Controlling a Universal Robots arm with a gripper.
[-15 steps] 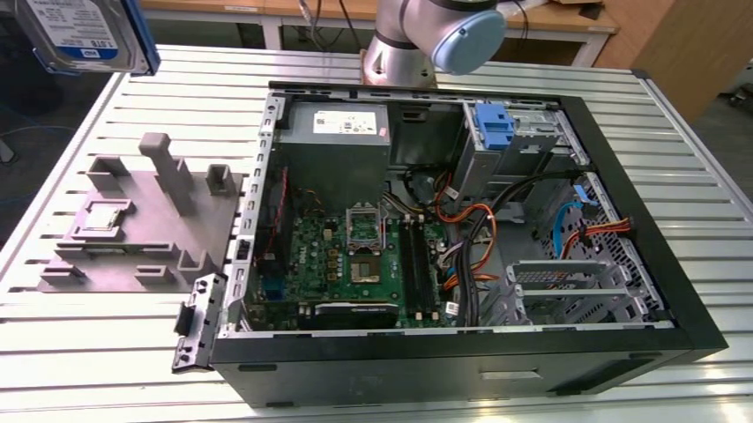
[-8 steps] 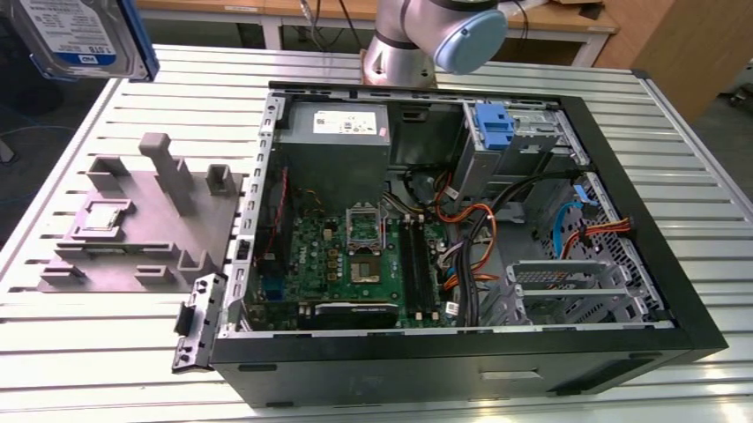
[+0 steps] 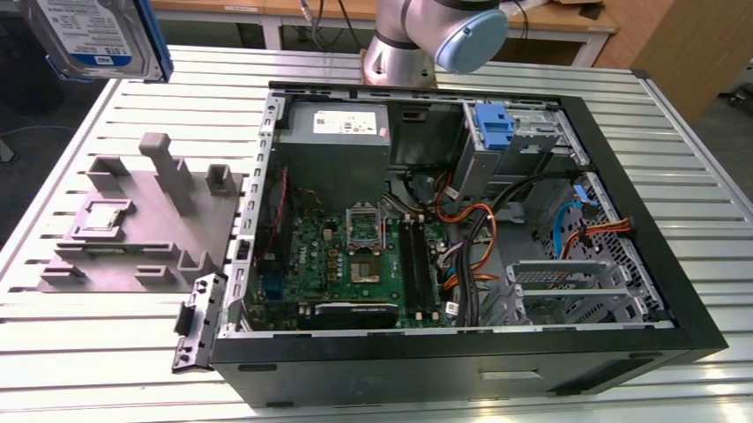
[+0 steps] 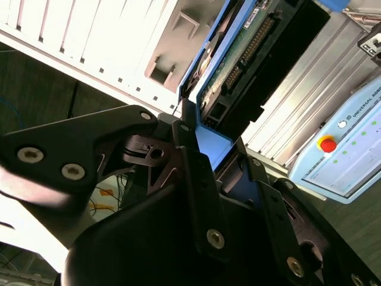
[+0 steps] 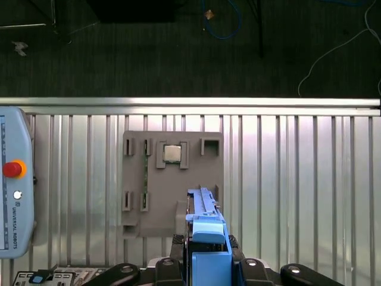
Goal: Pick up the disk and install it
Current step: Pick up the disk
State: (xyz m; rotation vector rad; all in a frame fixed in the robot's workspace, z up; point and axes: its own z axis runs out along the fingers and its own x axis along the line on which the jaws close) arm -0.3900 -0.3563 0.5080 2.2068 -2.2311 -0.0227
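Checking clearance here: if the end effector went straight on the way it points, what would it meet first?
Probably the grey fixture plate, met first by the disk the end effector holds; the depth is unclear.

The disk [image 3: 100,40], well apart from the computer case [image 3: 471,352], is cut off by the exterior view's edge; seen edge-on in the first wrist view, its label is hidden.

A computer case [image 3: 447,361] lies on the counter [image 3: 94,352] — a parts holder [image 3: 141,225] just beside it, at the exterior view's left, the disk [image 3: 100,35] above that holder.
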